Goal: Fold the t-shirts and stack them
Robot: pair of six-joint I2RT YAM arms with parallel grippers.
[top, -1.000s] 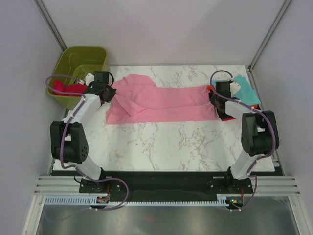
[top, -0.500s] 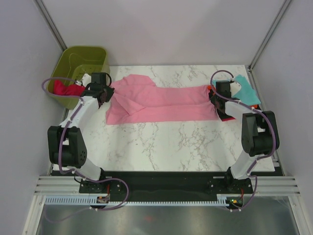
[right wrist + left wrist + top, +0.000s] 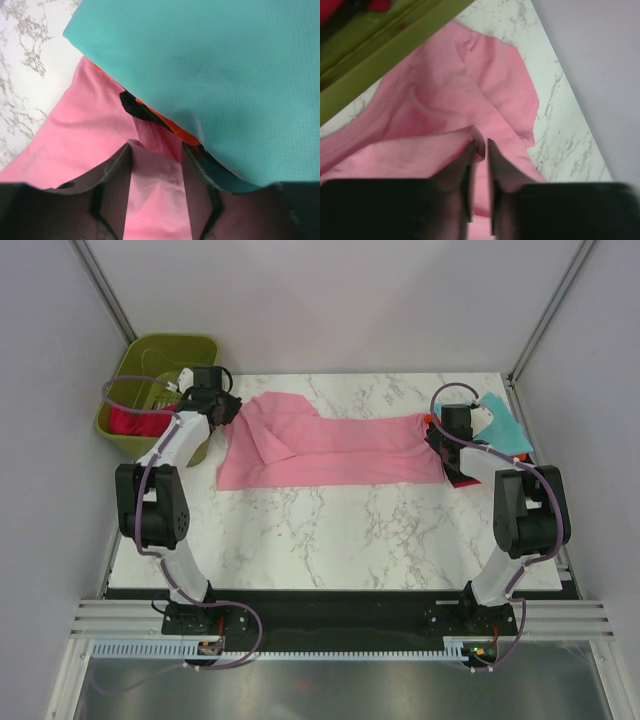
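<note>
A light pink t-shirt (image 3: 340, 450) lies spread across the marble table (image 3: 330, 530), running from left to right. My left gripper (image 3: 225, 410) is over its left end, beside the basket. In the left wrist view my left gripper (image 3: 481, 145) has its fingers a little apart, with a raised pink fold (image 3: 420, 150) resting at the tips. My right gripper (image 3: 438, 440) is at the shirt's right end. In the right wrist view my right gripper (image 3: 156, 147) stands open with bunched pink cloth (image 3: 152, 185) lying loose between its fingers. Just beyond lies the folded stack, a teal t-shirt (image 3: 200, 60) over orange (image 3: 175, 131) and black (image 3: 131, 107).
The olive-green basket (image 3: 165, 355) stands at the back left off the table corner, with a crimson red shirt (image 3: 135, 420) inside; its rim (image 3: 385, 50) shows close to my left fingers. The folded stack (image 3: 505, 425) lies at the table's right edge.
Both grippers have opened on the pink shirt's ends. My left gripper has moved toward the back, drawing the raised fold at the shirt's left end with it. The right arm stayed put.
</note>
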